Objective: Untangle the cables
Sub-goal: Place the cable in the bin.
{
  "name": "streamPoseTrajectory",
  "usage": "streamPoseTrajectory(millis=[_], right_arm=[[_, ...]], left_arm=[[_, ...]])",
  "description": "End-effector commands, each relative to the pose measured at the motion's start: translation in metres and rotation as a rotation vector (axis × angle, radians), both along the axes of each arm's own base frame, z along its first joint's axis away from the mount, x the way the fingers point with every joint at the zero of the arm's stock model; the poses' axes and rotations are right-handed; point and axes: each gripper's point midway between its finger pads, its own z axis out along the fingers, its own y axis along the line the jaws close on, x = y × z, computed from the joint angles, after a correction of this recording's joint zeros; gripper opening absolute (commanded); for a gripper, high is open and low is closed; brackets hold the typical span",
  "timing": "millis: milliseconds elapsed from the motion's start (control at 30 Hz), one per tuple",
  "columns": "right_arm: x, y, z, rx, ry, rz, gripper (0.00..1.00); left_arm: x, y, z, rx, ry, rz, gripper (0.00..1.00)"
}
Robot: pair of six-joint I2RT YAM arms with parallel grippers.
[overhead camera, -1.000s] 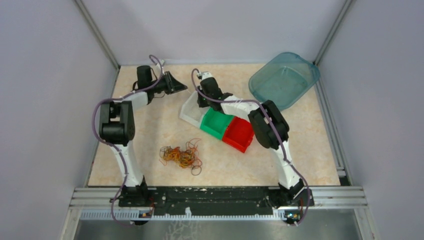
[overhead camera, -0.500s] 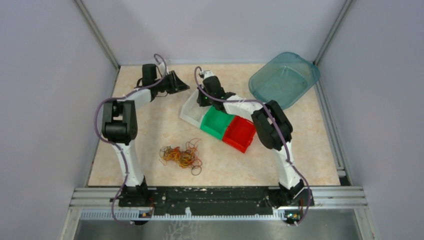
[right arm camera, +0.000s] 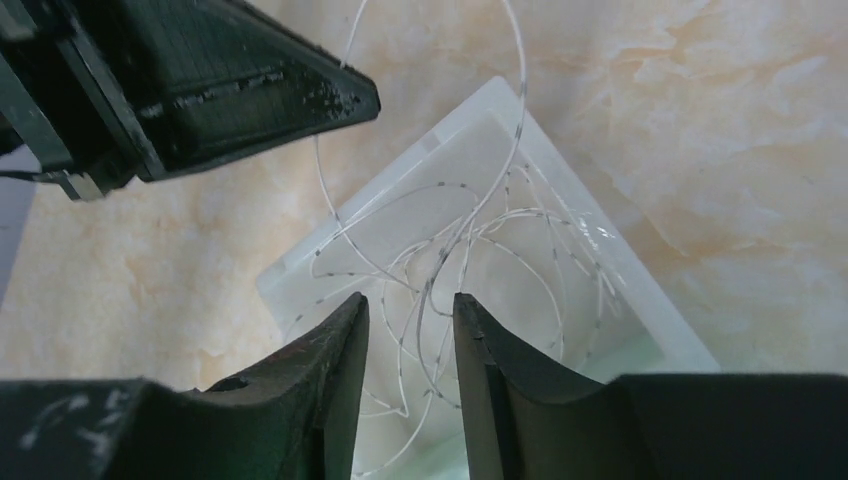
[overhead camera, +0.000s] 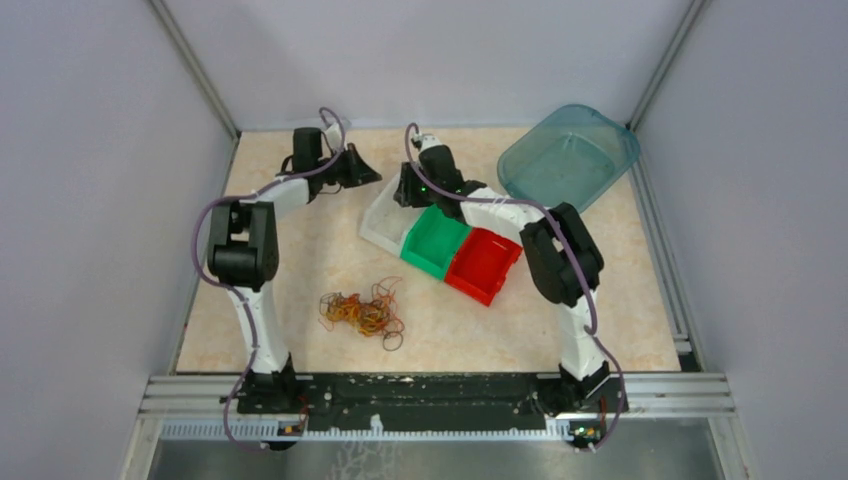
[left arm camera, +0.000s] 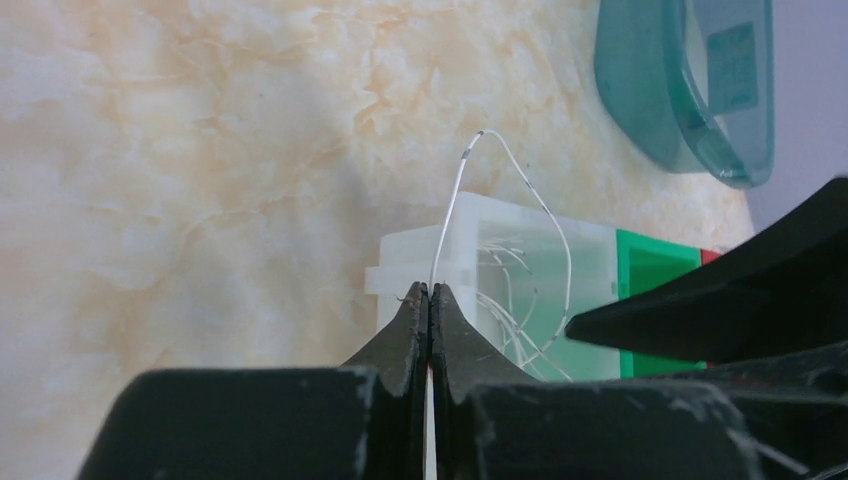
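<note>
Both arms reach out to the white bin (left arm camera: 400, 255). The left pincer (left arm camera: 430, 290) is clenched on a white loop (left arm camera: 457, 190) just beside it. The right pincer (right arm camera: 410, 305) hangs released over it.

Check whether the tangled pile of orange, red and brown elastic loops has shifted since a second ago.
No. The pile keeps its distance from the near-edge metal rail.
</note>
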Motion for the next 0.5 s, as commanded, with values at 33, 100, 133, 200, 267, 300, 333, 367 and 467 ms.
streamPoseTrajectory(millis=[33,100,133,200,267,300,333,367,467], right_arm=[[0.003,-0.013,0.094,0.207,-0.094,-0.003,0.42],[-0.002,-0.021,0.107,0.250,-0.089,0.002,0.42],[-0.003,-0.027,0.114,0.270,-0.093,-0.007,0.42],[-0.003,-0.043,0.126,0.311,-0.099,-0.041,0.42],[0.000,-0.056,0.140,0.370,-0.103,-0.083,0.43],[0.002,-0.062,0.144,0.383,-0.109,-0.099,0.43],[0.005,-0.066,0.148,0.395,-0.111,-0.113,0.43],[0.007,-0.068,0.150,0.398,-0.114,-0.124,0.43],[0.010,-0.064,0.151,0.415,-0.103,-0.119,0.43]], left_arm=[[-0.018,-0.021,0.043,0.095,-0.242,-0.137,0.00],[-0.027,-0.026,0.054,0.135,-0.307,-0.180,0.00],[-0.032,-0.028,0.058,0.150,-0.331,-0.197,0.00],[-0.041,-0.032,0.063,0.164,-0.367,-0.228,0.00],[-0.050,-0.037,0.065,0.171,-0.387,-0.262,0.00],[-0.054,-0.040,0.065,0.177,-0.393,-0.279,0.00],[-0.060,-0.045,0.064,0.180,-0.390,-0.299,0.00],[-0.063,-0.048,0.063,0.182,-0.391,-0.312,0.00],[-0.070,-0.053,0.053,0.226,-0.374,-0.328,0.00]])
